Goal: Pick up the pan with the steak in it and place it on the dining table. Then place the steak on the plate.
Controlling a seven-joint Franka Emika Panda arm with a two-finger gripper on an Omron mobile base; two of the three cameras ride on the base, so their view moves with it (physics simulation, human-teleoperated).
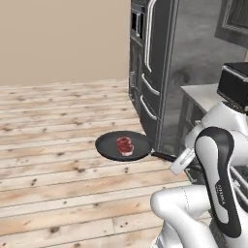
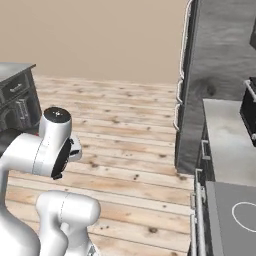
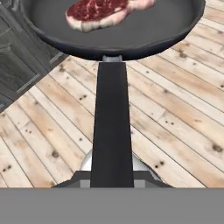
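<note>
A: Where's the pan [image 1: 123, 146]?

B: In the air above the wood floor [image 1: 53, 135], just beside the dark fridge [image 1: 167, 63], with the steak [image 1: 124, 145] sitting near its middle. The gripper [image 3: 112, 181] is shut on the handle [image 3: 112, 127] at its far end, so the whole weight hangs out in front of the hand.

A: So how should the carry go?

B: I'd keep the pan level and move slowly. With a grip that far back, any tilt or jerk could slide the steak toward the rim. The table isn't in sight, so I judge the carry has a way to go.

A: What do the views add to each other?

B: The left base view gives the pan's height over the floor. The hand view shows the handle running straight from the hand and the steak's marbling. The right base view shows a counter [image 2: 227, 145] with a cooktop [image 2: 235, 215].
</note>
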